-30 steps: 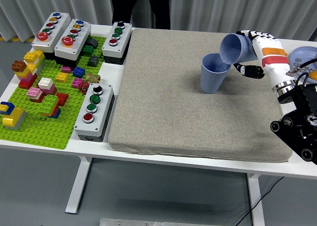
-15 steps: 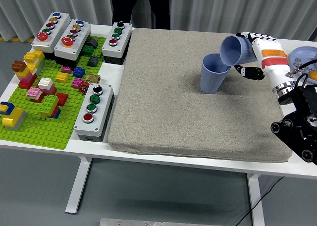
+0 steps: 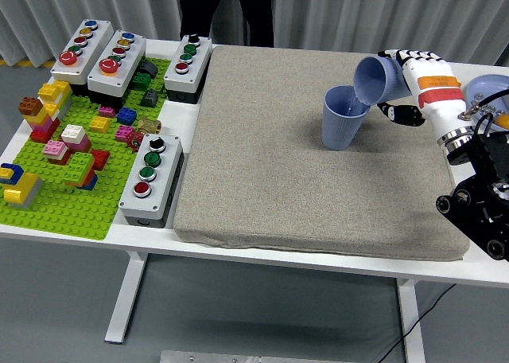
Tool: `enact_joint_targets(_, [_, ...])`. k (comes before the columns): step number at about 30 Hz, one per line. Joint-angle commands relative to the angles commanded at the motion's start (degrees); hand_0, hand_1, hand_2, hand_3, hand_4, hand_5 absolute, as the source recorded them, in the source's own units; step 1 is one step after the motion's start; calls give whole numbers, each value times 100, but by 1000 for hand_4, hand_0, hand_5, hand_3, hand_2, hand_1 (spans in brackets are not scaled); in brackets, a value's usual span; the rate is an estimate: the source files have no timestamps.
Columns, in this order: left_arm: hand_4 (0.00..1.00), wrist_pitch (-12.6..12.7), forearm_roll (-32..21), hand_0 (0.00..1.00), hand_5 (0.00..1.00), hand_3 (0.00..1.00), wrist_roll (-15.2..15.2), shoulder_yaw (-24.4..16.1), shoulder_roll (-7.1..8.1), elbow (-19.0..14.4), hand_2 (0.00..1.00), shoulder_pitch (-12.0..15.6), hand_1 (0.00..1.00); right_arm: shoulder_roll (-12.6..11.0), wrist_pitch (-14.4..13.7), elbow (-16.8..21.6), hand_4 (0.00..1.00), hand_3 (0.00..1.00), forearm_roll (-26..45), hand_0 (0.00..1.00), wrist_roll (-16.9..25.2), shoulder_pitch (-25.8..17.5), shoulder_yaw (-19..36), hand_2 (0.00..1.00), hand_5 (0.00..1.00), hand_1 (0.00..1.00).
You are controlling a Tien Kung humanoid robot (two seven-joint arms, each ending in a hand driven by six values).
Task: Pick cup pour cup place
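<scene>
Head view, the only one on offer: the robot's right hand (image 3: 409, 80), white-shelled with black finger joints, comes in from the right edge with its fingers (image 3: 402, 113) curled round a pale blue ribbed plastic cup (image 3: 377, 80). That held cup is tipped well over, its open mouth pointing down and to the left, away from the palm. Directly under that mouth stands a second pale blue ribbed cup (image 3: 343, 118), upright on the grey fabric mat (image 3: 302, 172), its rim just below and almost touching the tilted cup's lip; whether they touch cannot be told. The thumb sits low, beside the standing cup's right flank but clear of it. What, if anything, passes between the cups is not visible.

Behind the wrist, at the far right edge, a pale blue plate (image 3: 487, 88) peeks in, partly covered by the black arm (image 3: 485, 196). Well away from the fingers, across the mat to the left, lies a green studded baseplate (image 3: 60, 200) loaded with coloured building bricks (image 3: 49, 112), and around it four grey button boxes (image 3: 155, 180), the nearest one touching the mat's left edge. All of this rests on the white table (image 3: 262, 255). At the far side, a person in dark clothing (image 3: 227, 13) stands, hands out of sight.
</scene>
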Motion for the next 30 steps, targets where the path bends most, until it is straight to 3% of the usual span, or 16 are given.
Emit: enact_joint_targets(30, [515, 5, 12, 757, 941, 767, 7, -18, 6, 0, 848, -10, 810, -74, 0, 116, 660, 567, -395, 808, -367, 109, -162, 537, 150, 629])
